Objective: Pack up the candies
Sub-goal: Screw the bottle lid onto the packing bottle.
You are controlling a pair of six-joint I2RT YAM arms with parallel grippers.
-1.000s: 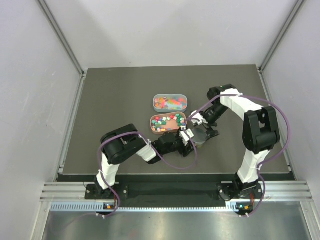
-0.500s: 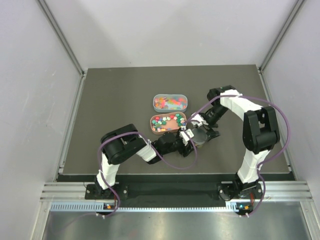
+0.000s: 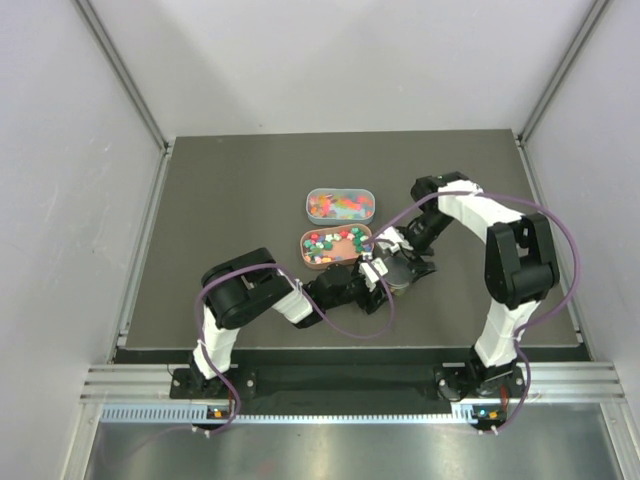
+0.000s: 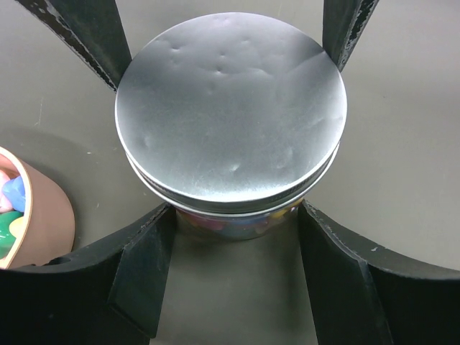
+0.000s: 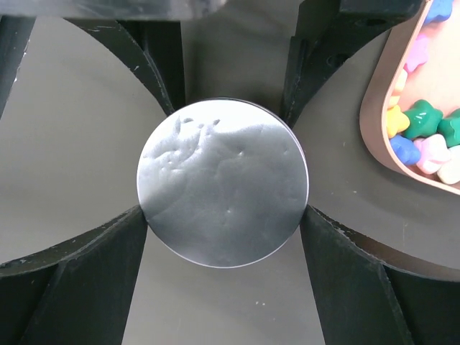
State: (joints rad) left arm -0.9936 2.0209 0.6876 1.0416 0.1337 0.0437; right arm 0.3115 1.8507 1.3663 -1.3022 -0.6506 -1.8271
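Two grippers are recorded at one small round jar [image 3: 394, 270], which is stood upright on the dark table [image 3: 230, 200] just beside the right end of a brown tray [image 3: 337, 246]. Item: the jar is clear-walled and capped by a dented silver lid [image 4: 230, 108]; coloured sweets are glimpsed through the wall just under the lid's rim. Item: the left gripper [image 4: 237, 210] is extended from the left, and its black fingers [image 4: 144, 273] are laid against the jar's body on both sides below the lid, so that the jar is held between them at a fairly wide spread. Item: the right gripper [image 5: 224, 212] is extended from the far right, its jaws set wide and its fingers [image 5: 93, 280] placed at the lid's rim on either side; whether the lid is actually pressed cannot be told. The two pairs of fingers are set opposite each other around the jar. Item: the candies [image 5: 425, 136], tiny star-like pieces in green, blue, pink, yellow and white, are heaped loose in the brown tray, near the jar but apart from it. Item: a pale oval tin [image 3: 341, 205], open-topped, is set just beyond the tray and is likewise filled with mixed coloured sweets
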